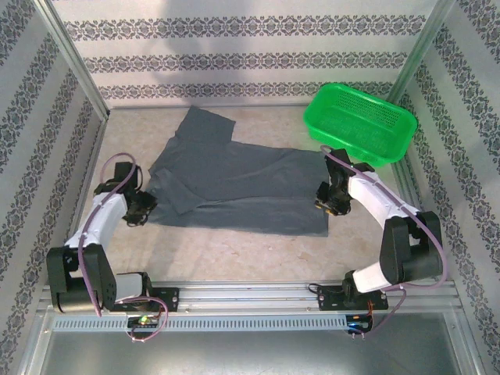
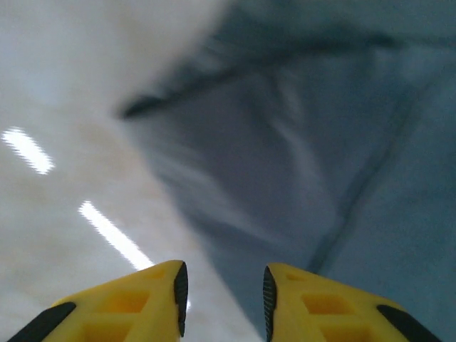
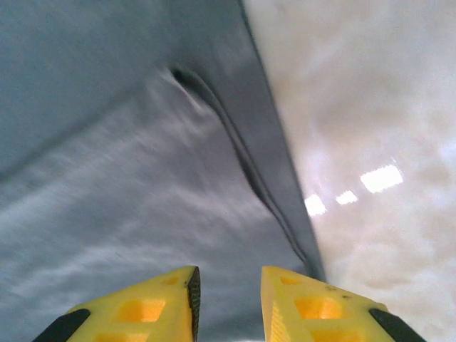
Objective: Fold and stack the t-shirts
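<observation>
The left gripper (image 2: 224, 303) is holding its jaws a little apart, with nothing pinched between the yellow fingers (image 2: 135, 303). Seen from its wrist camera, it is hovering over the left border of the dark slate-grey t-shirt (image 2: 306, 157), with one finger above bare table (image 2: 57, 214) and the other above cloth. A seam is running across the fabric just ahead of it.

The right gripper (image 3: 230, 306) is likewise keeping a narrow gap between its jaws and gripping nothing. Its wrist view is showing it sitting over the shirt's right hem (image 3: 128, 142), with a raised crease running along that edge and pale tabletop (image 3: 370, 107) lying to the right. Whether its fingertips are touching the cloth cannot be told.

From above, the left gripper (image 1: 143, 207) is hovering at the shirt's left edge and the right gripper (image 1: 326, 199) is positioned at its right edge, with the arms reaching in from either side. The t-shirt (image 1: 234, 183) is lying spread across the middle of the table (image 1: 234, 250), one sleeve pointing toward the far wall. A bright green mesh basket (image 1: 359, 123) is standing at the far right corner, just beyond the right arm and apart from the shirt.
</observation>
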`<action>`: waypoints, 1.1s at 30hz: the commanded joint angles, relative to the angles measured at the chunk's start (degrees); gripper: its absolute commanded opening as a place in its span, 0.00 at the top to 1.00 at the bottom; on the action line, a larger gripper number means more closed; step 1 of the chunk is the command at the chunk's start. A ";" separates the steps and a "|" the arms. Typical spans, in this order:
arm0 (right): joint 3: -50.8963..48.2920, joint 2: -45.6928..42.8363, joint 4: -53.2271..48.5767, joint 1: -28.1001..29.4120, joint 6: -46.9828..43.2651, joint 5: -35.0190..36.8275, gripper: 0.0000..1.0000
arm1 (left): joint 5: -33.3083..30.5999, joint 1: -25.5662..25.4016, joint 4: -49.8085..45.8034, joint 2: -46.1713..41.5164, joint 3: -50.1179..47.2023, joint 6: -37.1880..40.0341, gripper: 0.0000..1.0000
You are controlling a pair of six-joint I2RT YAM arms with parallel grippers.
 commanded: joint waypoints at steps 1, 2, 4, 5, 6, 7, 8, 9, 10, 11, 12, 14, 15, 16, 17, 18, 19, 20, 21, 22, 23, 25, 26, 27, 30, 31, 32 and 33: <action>2.11 4.64 5.42 -0.82 2.44 1.87 0.71 | 7.79 -4.38 4.98 4.68 1.57 -0.19 0.58; 2.45 6.41 6.47 -1.07 2.47 1.98 0.71 | 8.57 -5.65 5.83 6.16 1.73 -0.14 0.57; 3.40 9.72 8.47 -1.37 2.23 1.80 0.71 | 10.05 -7.44 6.81 8.74 2.36 -0.23 0.56; 4.21 11.11 9.13 -1.48 1.90 1.65 0.70 | 10.51 -8.31 7.10 9.99 2.79 -0.17 0.55; 4.95 12.19 9.51 -1.48 1.54 2.06 0.69 | 10.84 -9.11 7.35 10.87 3.11 -0.08 0.55; 5.68 13.12 9.98 -1.51 1.07 2.67 0.68 | 11.10 -9.91 7.50 11.75 3.55 0.10 0.55; 6.30 13.79 10.14 -1.52 0.60 3.29 0.68 | 11.04 -10.53 7.50 12.37 4.02 0.25 0.55; 6.83 14.33 10.14 -1.56 0.36 3.79 0.67 | 10.91 -10.96 7.50 12.82 4.17 0.36 0.55; 7.17 15.02 10.06 -1.72 -0.20 4.03 0.67 | 10.84 -11.35 7.53 13.29 4.43 0.42 0.55; 7.59 15.64 9.77 -1.76 -0.61 4.50 0.67 | 10.74 -11.52 7.44 13.76 4.49 0.63 0.55; 7.83 16.21 9.54 -1.93 -0.90 4.81 0.67 | 10.65 -11.64 7.42 14.05 4.58 0.83 0.55; 8.06 17.51 8.98 -2.06 -1.38 5.09 0.69 | 10.54 -11.69 7.39 14.44 4.61 1.17 0.55; 8.19 18.10 8.68 -2.23 -1.49 5.34 0.70 | 10.49 -11.71 7.38 14.69 4.68 1.38 0.55; 8.24 18.52 8.41 -2.44 -1.57 5.39 0.72 | 10.44 -11.73 7.17 14.79 4.84 1.61 0.55; 8.25 18.84 8.17 -2.58 -1.49 5.43 0.74 | 10.07 -11.75 6.77 14.89 5.09 1.85 0.55; 8.28 18.89 7.79 -2.63 -1.46 5.68 0.75 | 9.82 -11.77 6.57 14.75 5.20 2.24 0.55; 8.24 18.70 7.52 -2.71 -1.40 5.92 0.79 | 9.45 -11.71 6.47 14.71 5.37 2.61 0.55; 8.15 18.27 7.14 -2.71 -1.38 6.40 0.84 | 9.31 -11.78 6.36 14.82 5.47 2.88 0.55; 7.94 17.75 6.94 -2.67 -1.37 7.00 0.89 | 9.29 -11.78 6.38 14.97 5.58 3.09 0.54; 7.69 17.15 6.66 -2.78 -1.36 7.75 0.95 | 9.44 -11.69 6.43 15.27 5.66 3.19 0.54; 7.54 16.59 6.33 -2.71 -1.40 8.32 0.99 | 9.50 -11.77 6.37 15.66 5.73 3.19 0.54; 7.44 15.94 6.03 -2.71 -1.66 8.52 0.99 | 9.67 -11.78 6.77 16.44 5.73 3.24 0.54; 7.62 15.69 5.66 -2.71 -1.75 8.43 0.98 | 9.72 -11.72 7.10 16.73 5.65 3.20 0.54; 7.70 15.52 5.44 -2.72 -1.78 8.33 0.97 | 9.63 -11.77 6.92 17.16 5.76 3.22 0.55; 7.84 14.80 5.05 -2.71 -1.71 8.21 0.98 | 9.36 -11.71 6.64 18.23 6.32 3.48 0.58; 7.97 14.60 4.87 -2.71 -1.71 8.24 0.97 | 9.35 -11.73 7.00 18.35 6.35 3.40 0.61; 8.14 14.39 4.61 -2.71 -1.78 8.29 0.97 | 9.36 -11.75 7.56 18.46 6.25 3.37 0.64; 8.31 14.37 4.37 -2.71 -1.73 8.35 0.98 | 9.44 -11.75 7.81 18.62 6.33 3.28 0.68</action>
